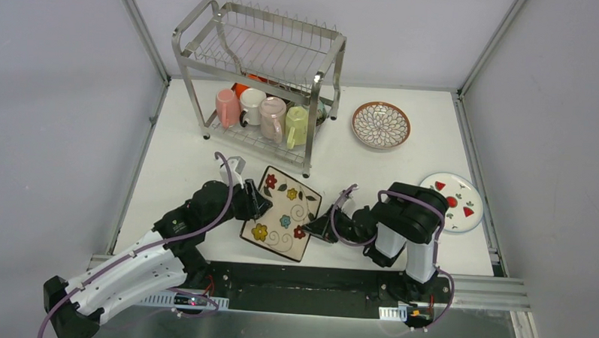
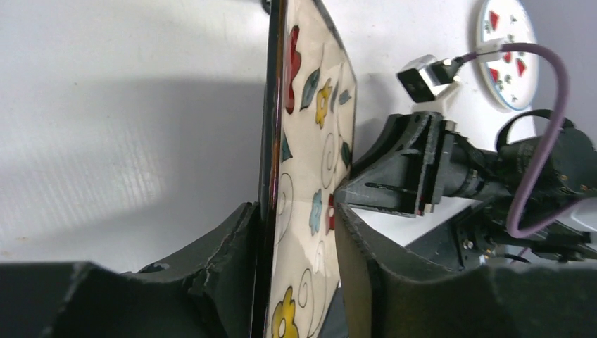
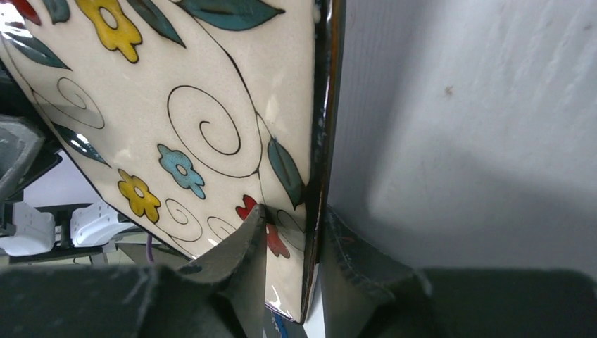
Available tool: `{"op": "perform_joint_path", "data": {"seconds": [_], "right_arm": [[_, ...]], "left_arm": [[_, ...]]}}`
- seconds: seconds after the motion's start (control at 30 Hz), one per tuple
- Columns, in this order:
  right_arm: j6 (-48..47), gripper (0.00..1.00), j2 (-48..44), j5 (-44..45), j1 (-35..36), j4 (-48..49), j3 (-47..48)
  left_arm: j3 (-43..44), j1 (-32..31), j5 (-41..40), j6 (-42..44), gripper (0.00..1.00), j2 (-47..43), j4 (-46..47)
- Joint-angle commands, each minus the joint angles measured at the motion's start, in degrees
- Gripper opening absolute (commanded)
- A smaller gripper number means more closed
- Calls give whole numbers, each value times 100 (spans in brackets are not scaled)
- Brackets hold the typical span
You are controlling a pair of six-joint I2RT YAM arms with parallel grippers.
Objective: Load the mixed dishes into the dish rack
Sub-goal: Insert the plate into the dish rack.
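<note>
The square floral cream plate (image 1: 284,211) hangs tilted just above the table between my two arms. My left gripper (image 1: 256,203) is partly open around its left edge; in the left wrist view (image 2: 294,211) one finger is by the dark back and the other by the flowered face (image 2: 310,141). My right gripper (image 1: 317,224) is shut on the plate's right corner, by a red flower (image 3: 294,215). The steel dish rack (image 1: 181,56) stands at the back, its lower tier holding pink (image 1: 227,106), white (image 1: 251,101) and yellow-green (image 1: 296,125) mugs.
A brown-rimmed petal-pattern plate (image 1: 381,124) lies right of the rack. A white red-marked plate (image 1: 453,202) lies at the right table edge, just behind my right arm. Something orange (image 1: 241,86) shows behind the mugs. Grey walls enclose the table.
</note>
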Motion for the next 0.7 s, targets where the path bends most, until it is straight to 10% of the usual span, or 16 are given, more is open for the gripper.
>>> {"op": "perform_joint_path", "data": {"seconds": [0.0, 0.43, 0.67], "right_arm": [[-547, 8, 76, -344, 295, -354, 132], [-601, 7, 185, -428, 292, -353, 161], [-653, 7, 106, -406, 280, -354, 160]], "left_arm": [[231, -305, 1978, -574, 44, -548, 1281], [825, -309, 1989, 111, 36, -673, 205], [1523, -309, 1724, 763, 0, -129, -737]]}}
